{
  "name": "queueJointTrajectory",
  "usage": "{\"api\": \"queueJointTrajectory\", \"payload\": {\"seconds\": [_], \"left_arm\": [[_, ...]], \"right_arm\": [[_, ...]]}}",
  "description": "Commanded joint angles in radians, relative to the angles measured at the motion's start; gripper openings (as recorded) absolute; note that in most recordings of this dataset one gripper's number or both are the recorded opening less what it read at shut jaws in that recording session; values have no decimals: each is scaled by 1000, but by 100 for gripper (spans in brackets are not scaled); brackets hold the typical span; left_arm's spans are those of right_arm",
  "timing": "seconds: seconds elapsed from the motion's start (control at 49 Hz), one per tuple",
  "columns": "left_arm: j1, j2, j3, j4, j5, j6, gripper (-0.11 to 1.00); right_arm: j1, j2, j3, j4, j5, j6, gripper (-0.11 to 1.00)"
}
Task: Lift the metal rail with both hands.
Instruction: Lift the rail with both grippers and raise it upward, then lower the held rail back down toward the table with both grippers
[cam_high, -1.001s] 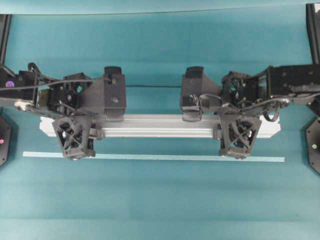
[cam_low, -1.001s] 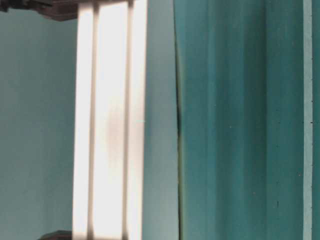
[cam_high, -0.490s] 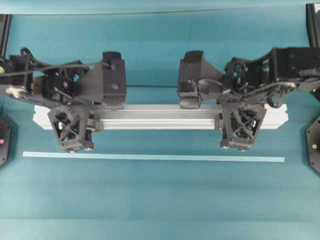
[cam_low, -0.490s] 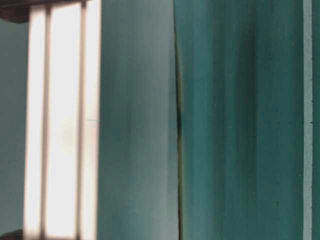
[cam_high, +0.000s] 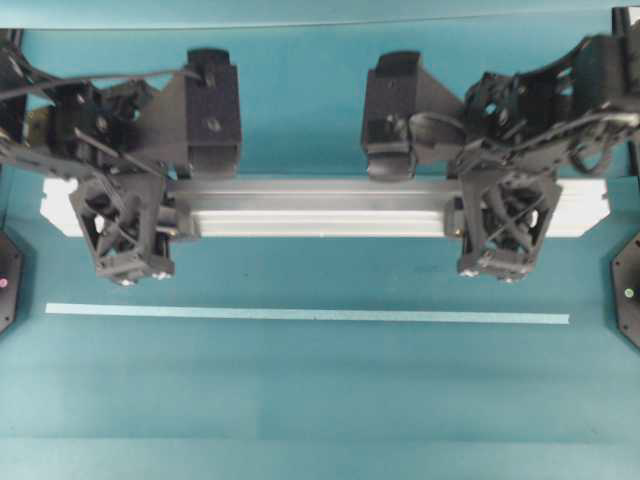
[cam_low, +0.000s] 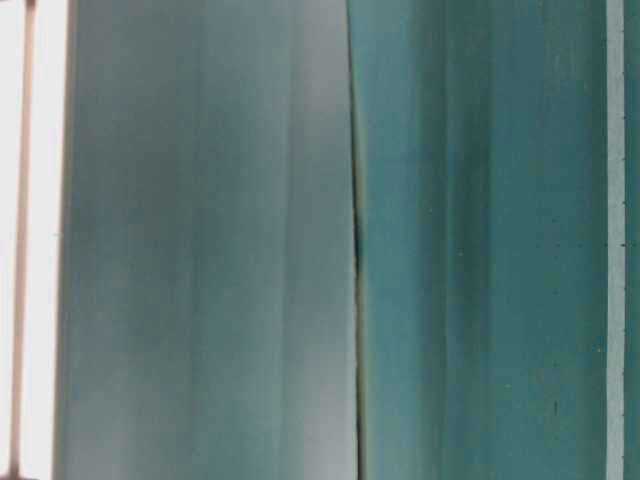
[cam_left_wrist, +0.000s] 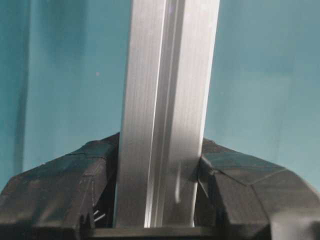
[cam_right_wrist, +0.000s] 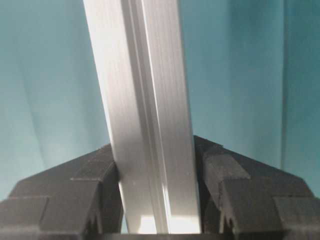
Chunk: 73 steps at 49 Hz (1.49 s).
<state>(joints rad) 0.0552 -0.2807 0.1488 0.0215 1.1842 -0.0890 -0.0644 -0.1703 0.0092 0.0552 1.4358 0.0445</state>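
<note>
Plainly both hands — left (cam_high: 130, 228) and right (cam_high: 505, 225) — clamp the metal rail (cam_high: 320, 208) (apparently level, off the mat).

My overhead camera looks straight down on the teal surface (cam_high: 320, 400), taking in both my arms. The table-level camera sits low and close, its picture turned sideways — the metal rail (cam_low: 30, 240) only edges its left border. Each wrist camera looks along its own tool, very near, and all four views share that rail (cam_high: 320, 208).
</note>
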Motion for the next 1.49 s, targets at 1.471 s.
{"api": "queueJointTrajectory", "payload": {"seconds": [1.471], "left_arm": [[31,-17,60,6,-43,3,37]], "right_arm": [[12,29,14,-98,-28,3,39]]}}
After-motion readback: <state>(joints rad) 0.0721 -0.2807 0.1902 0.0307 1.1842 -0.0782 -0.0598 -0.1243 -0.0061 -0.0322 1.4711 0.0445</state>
